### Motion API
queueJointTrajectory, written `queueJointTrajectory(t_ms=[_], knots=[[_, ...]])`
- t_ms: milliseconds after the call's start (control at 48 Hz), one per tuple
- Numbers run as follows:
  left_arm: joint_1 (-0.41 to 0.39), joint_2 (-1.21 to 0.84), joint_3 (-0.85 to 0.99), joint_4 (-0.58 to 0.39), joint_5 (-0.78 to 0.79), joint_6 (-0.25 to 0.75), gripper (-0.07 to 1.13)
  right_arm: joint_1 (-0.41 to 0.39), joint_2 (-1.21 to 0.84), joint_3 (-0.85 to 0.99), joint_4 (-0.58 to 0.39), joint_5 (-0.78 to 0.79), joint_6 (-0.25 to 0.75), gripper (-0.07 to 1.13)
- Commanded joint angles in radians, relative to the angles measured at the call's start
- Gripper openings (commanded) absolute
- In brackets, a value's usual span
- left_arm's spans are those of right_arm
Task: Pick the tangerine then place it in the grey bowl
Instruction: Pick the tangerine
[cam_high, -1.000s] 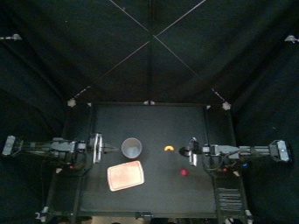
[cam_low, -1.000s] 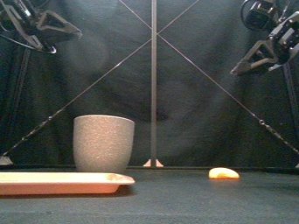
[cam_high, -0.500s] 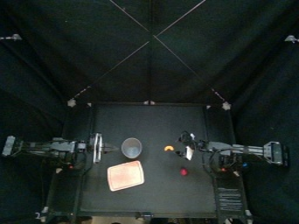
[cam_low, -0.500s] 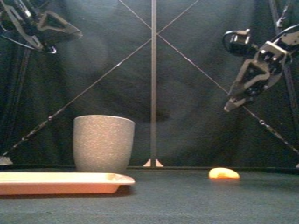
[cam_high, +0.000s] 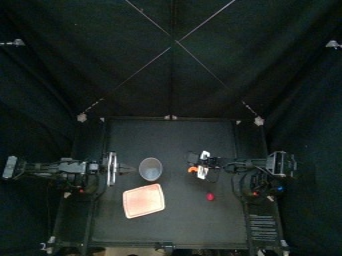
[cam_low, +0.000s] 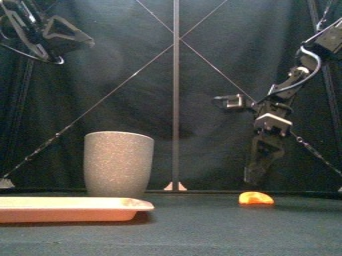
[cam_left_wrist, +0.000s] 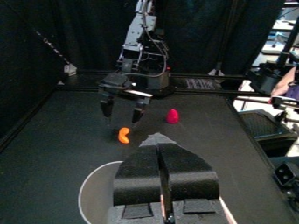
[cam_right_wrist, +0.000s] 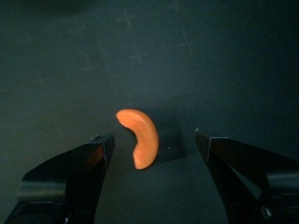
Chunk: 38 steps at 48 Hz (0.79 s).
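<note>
Figure: the moment as I saw it over the remote feeds, 4 views. The tangerine (cam_right_wrist: 140, 137), 1 orange crescent-shaped segment, lay flat on the black table (cam_high: 187, 135), in the right half and about midway between the back and front edges.

Right arm: it reached in from the table's right edge and pointed steeply down. The right fingers (cam_low: 254, 168) were spread open directly over the tangerine. In the right wrist view the segment lay in the gap between the 2 tips, touching neither. The front view showed the tips just above the fruit with a sliver of dark background between them, so I judged there was no contact.

Grey bowl (cam_low: 119, 165): a tall speckled cup, it stood upright near the table's middle, just left of the tangerine and apart from it. From above I saw nothing inside it.

Pink tray (cam_high: 143, 203): it lay flat nearer the front edge, just in front of the cup.

Small red toy (cam_high: 210, 198): it sat alone toward the front edge, on the right half, near the tangerine but clear of it.

Left arm: it rested near the table's left edge, raised above the surface. The left fingers (cam_left_wrist: 140, 179) were pressed together with nothing between them.
</note>
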Motion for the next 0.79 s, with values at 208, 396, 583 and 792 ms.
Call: queueJointTrajectory(t_ms=[208, 396, 583, 792], knots=[[0.003, 0.003, 0.012, -0.003, -0.011, -0.002, 0.03, -0.021, 0.114, -0.063, -0.009, 0.032, -0.002, 1.04], [0.003, 0.002, 0.020, -0.005, -0.011, -0.002, 0.03, -0.023, 0.123, -0.063, 0.000, 0.031, 0.003, 1.00], [0.003, 0.002, 0.028, -0.003, -0.011, -0.002, 0.03, -0.018, 0.124, -0.066, 0.015, 0.032, 0.005, 0.84], [0.003, 0.002, 0.031, -0.005, -0.011, -0.003, 0.03, -0.014, 0.123, -0.072, 0.015, 0.032, 0.014, 0.70]])
